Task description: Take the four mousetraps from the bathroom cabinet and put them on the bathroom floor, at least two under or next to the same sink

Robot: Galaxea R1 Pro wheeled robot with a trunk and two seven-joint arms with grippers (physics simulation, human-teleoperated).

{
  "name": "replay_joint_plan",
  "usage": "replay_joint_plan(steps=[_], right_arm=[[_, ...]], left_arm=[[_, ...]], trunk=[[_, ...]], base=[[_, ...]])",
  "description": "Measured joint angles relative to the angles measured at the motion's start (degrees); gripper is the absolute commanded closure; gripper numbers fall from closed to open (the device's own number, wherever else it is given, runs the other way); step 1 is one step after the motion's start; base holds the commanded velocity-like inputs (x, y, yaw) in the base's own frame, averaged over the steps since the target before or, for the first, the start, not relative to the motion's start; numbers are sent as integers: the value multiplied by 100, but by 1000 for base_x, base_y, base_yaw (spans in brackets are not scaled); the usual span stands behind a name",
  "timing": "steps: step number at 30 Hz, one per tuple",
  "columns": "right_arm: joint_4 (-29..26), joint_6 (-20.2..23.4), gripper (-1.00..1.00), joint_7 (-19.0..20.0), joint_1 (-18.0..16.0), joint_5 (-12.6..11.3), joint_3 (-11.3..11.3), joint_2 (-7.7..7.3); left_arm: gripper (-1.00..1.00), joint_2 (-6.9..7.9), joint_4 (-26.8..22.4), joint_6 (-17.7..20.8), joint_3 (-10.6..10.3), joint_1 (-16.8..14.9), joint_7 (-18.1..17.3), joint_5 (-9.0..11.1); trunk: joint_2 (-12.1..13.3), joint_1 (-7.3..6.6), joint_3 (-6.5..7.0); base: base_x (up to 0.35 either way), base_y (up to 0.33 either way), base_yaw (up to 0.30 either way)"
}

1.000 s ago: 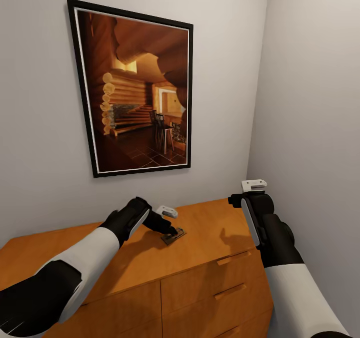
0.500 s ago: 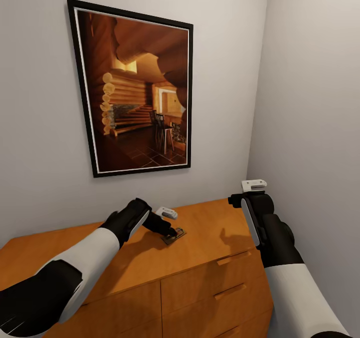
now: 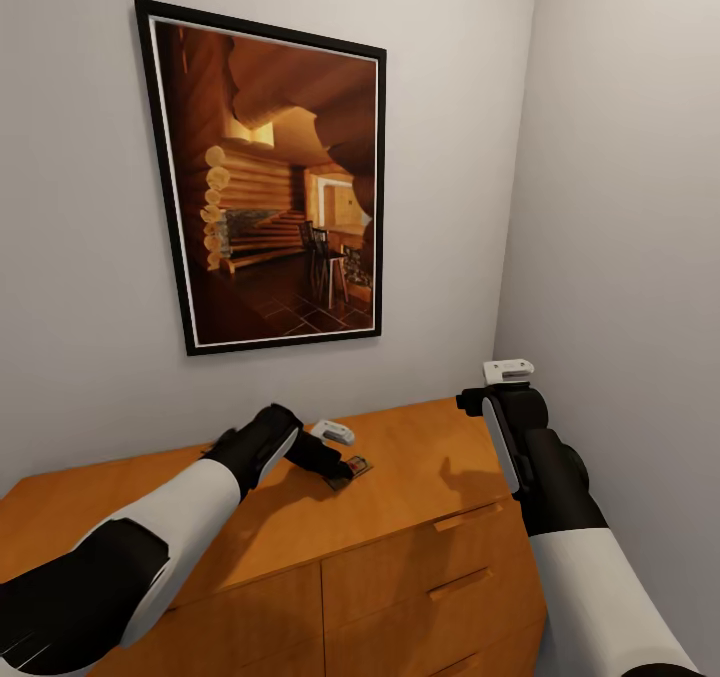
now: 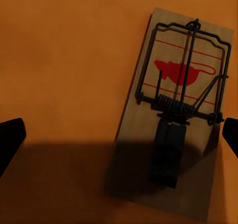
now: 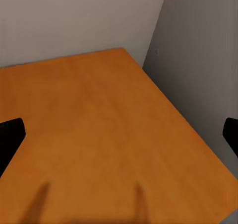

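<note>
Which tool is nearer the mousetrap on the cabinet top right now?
Left. The left tool is right over the mousetrap, its fingertips straddling it. The right tool hangs off to the side, above bare cabinet top.

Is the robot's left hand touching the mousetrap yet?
Apart. In the left wrist view the mousetrap lies flat on the cabinet, with bare wood between it and both open jaws of the left gripper.

A black-framed log-cabin picture (image 3: 265, 182) hangs on the pale grey wall (image 3: 80, 257).
</note>
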Motion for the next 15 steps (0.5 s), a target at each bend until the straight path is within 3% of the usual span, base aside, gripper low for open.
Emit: replay_joint_plan(steps=[15], right_arm=[[-2,0,-100,0,0,2,3,8]], left_arm=[[-100,-35,44,-85,-4,0,110,10]], trunk=[[0,0,0]], base=[[0,0,0]])
